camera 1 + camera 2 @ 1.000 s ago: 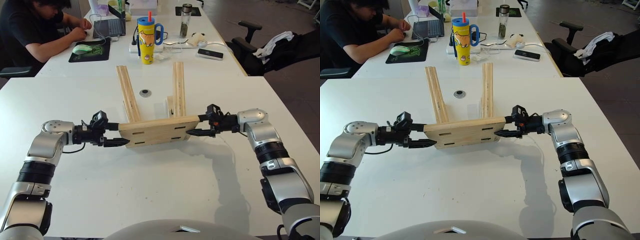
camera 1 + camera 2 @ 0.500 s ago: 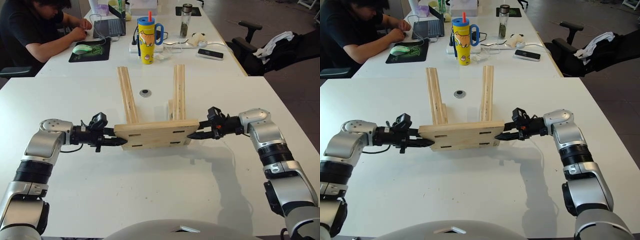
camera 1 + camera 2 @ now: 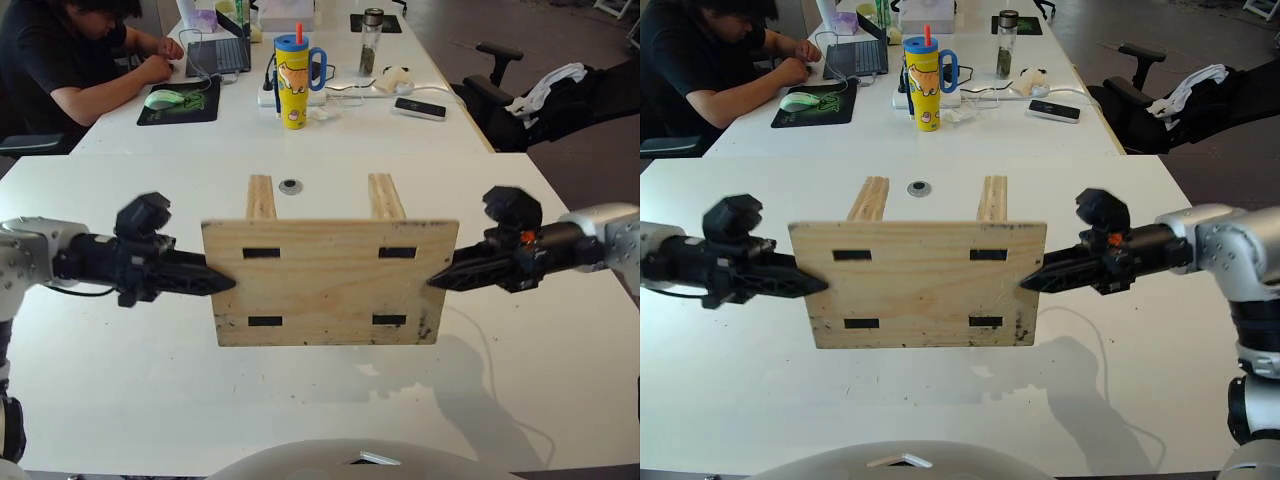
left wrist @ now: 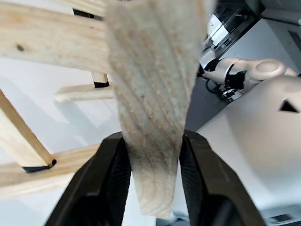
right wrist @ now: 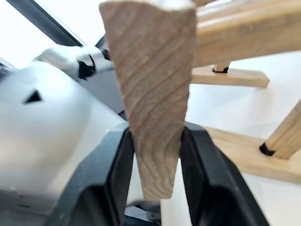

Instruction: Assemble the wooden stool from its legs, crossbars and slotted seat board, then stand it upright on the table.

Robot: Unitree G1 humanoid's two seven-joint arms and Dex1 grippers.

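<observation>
- The desk (image 3: 120, 400) lay beneath the work. A shadow (image 3: 470, 365) fell on it under the stool (image 3: 330, 283), so we judged the stool lifted off the surface.
- The seat board (image 3: 918, 283) hung over the desk's centre, its slotted face turned toward us. We judged it stiff and fairly light, yet smooth enough to slip or swing in a narrow pinch. Its two short edges looked the best places to hold.
- Two legs (image 3: 261, 197) pointed away toward 12 o'clock. Any others were hidden behind the board.
- The left gripper (image 3: 215, 283) had its jaws clamped on the board's 9 o'clock edge, and the right gripper (image 3: 445, 278) gripped the 3 o'clock edge likewise.
- A crossbar (image 5: 235, 76) showed under the seat. We could not make out whether the joints sat fully home.
</observation>
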